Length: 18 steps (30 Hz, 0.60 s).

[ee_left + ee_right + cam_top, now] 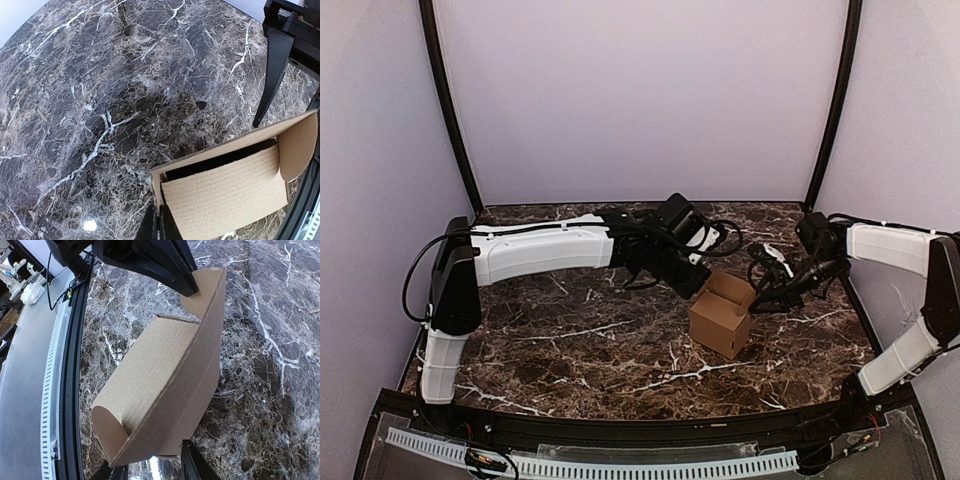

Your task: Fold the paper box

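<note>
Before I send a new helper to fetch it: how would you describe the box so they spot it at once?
On the dark marble table, right of its middle, a small box stands between the left gripper and the right gripper, top flaps open. It is the only plain brown cardboard thing there; all around it is black or white arm.

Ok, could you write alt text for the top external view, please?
A small brown paper box, its top open, stands on a dark marble table. The left hand pinches its upper edge; the right hand reaches it from the right.
</note>
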Tool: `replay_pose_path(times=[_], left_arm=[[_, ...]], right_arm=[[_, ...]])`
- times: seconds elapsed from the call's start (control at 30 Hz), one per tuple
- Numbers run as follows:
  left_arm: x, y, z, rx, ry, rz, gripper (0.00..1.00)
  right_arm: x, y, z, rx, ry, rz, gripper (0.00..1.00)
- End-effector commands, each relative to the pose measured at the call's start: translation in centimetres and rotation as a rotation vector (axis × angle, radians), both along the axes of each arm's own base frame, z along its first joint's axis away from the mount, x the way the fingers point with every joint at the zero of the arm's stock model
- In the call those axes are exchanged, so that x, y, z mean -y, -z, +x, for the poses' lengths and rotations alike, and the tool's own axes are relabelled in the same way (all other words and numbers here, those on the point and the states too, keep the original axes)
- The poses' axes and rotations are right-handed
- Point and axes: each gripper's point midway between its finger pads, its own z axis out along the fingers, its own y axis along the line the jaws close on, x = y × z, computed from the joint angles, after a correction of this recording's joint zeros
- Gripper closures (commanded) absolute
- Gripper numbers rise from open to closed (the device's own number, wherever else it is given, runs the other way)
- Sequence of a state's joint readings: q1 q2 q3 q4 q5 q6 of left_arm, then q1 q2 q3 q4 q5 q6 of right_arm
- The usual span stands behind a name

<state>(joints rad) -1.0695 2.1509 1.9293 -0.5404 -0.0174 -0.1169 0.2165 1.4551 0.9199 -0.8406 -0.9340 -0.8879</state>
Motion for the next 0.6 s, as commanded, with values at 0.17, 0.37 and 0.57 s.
replay_pose_path(times=[0.17, 0.37, 0.57], left_arm=[[-0.6, 2.0, -1.5, -0.032, 0.011, 0.082, 0.99], [-0.6, 2.6, -1.6, -0.059, -0.034, 0.067, 0.99], [-0.3, 2.5, -2.2, -0.056, -0.04, 0.063, 0.99]], right_arm=[[0.1, -0.8, 1.2, -0.054, 0.032, 0.055, 0.6], [0.8, -0.7, -0.1, 0.022, 0.004, 0.02, 0.51], [1.6, -0.9, -1.2, 0.115, -0.035, -0.033, 0.48]])
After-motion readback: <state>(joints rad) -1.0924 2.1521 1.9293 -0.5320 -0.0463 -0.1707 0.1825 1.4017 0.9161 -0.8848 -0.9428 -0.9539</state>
